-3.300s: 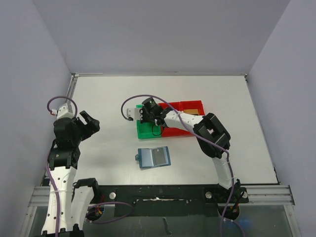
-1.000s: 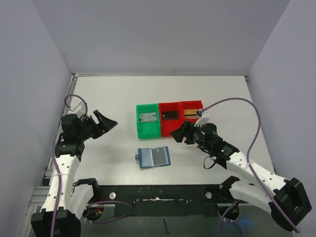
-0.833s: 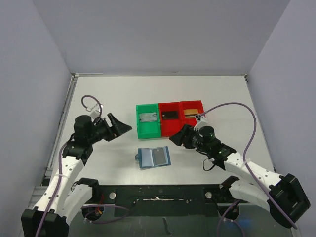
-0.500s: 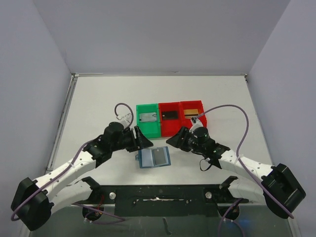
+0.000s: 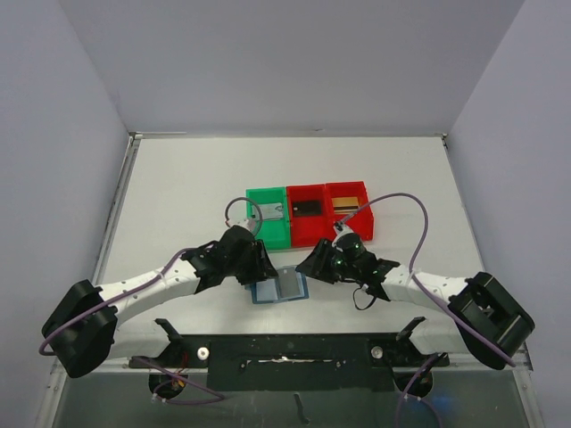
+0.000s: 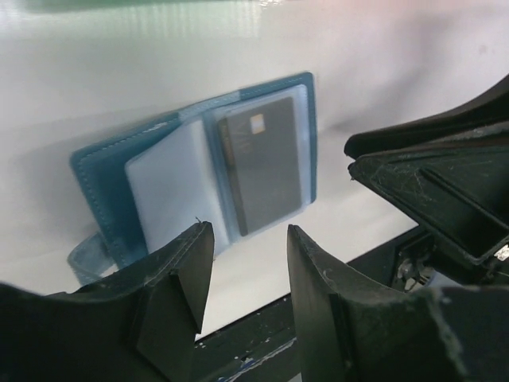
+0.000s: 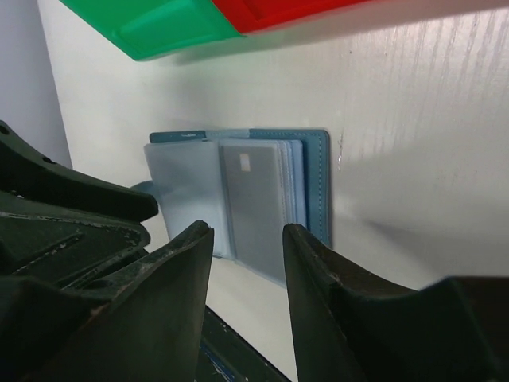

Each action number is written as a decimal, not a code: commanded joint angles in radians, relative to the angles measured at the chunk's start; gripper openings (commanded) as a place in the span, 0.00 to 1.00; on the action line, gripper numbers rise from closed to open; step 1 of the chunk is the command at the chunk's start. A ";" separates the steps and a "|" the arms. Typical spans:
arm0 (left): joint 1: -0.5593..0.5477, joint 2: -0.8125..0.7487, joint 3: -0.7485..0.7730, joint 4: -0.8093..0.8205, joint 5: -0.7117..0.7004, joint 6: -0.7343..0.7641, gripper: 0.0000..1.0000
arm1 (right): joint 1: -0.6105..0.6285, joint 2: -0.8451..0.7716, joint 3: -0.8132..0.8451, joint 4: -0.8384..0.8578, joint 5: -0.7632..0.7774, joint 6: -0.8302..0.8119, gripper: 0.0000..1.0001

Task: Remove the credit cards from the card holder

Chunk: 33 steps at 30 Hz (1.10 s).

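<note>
A small flat blue bifold card holder [image 5: 278, 285] lies opened out on the white desk [image 5: 178, 196], near its front edge and in front of a row of three plastic bins. The two panels sit side by side, so the holder's long axis runs left to right across the desk, a little skewed. The fold between the panels runs from near edge to far edge. The inner faces point up and show clear plastic sleeves [image 6: 171, 187].

On the panel toward the right arm a dark grey card [image 6: 262, 163] lies under a sleeve. Its long axis follows the fold, and a small whitish chip sits at one short end. A short blue strap [image 6: 83, 255] sticks out from the outer edge of the other panel.

The left pincer [image 6: 248, 235] reaches in low over the left panel's far corner. Its two black fingers are apart with nothing between them, and the holder shows in the gap. The right pincer [image 7: 246, 231] comes in from the opposite side over the right panel's far corner, also spread and gripping nothing. Neither pincer touches the holder.

Behind the holder, the green bin [image 5: 268, 234] stands on the left, with two red bins [image 5: 314, 234] to its right, all three touching in a line. Each holds a small flat item.
</note>
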 commanded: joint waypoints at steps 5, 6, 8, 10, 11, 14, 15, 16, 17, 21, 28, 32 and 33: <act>-0.007 -0.054 0.025 -0.106 -0.121 0.002 0.43 | 0.036 0.107 0.080 0.072 -0.049 0.006 0.36; -0.007 -0.064 0.025 -0.117 -0.129 0.002 0.43 | 0.039 0.115 0.085 0.072 -0.054 0.006 0.35; -0.007 -0.085 -0.002 -0.133 -0.141 0.002 0.45 | 0.041 0.130 0.097 0.070 -0.061 0.000 0.34; -0.004 -0.107 -0.024 -0.122 -0.143 -0.001 0.48 | 0.045 0.139 0.106 0.063 -0.061 -0.006 0.34; -0.003 -0.113 -0.035 -0.119 -0.143 -0.004 0.49 | 0.045 0.143 0.110 0.056 -0.060 -0.007 0.34; -0.002 -0.114 -0.057 -0.117 -0.140 -0.013 0.49 | 0.045 0.157 0.120 0.026 -0.049 -0.007 0.34; -0.002 -0.110 -0.064 -0.113 -0.138 -0.014 0.49 | 0.046 0.161 0.123 0.014 -0.045 -0.007 0.34; -0.001 -0.105 -0.069 -0.109 -0.134 -0.017 0.49 | 0.046 0.165 0.123 0.004 -0.043 -0.007 0.34; -0.001 -0.100 -0.072 -0.108 -0.132 -0.018 0.49 | 0.045 0.171 0.125 -0.003 -0.043 -0.007 0.34; -0.001 -0.077 -0.092 -0.082 -0.115 -0.016 0.49 | 0.046 0.196 0.125 -0.004 -0.052 -0.006 0.33; -0.002 -0.052 -0.124 -0.043 -0.088 -0.014 0.42 | 0.045 0.216 0.124 0.001 -0.059 -0.008 0.31; -0.001 -0.044 -0.133 -0.027 -0.085 -0.009 0.35 | 0.046 0.220 0.121 0.032 -0.088 -0.005 0.29; -0.002 -0.042 -0.133 -0.025 -0.082 -0.007 0.32 | 0.046 0.219 0.121 0.039 -0.093 -0.003 0.28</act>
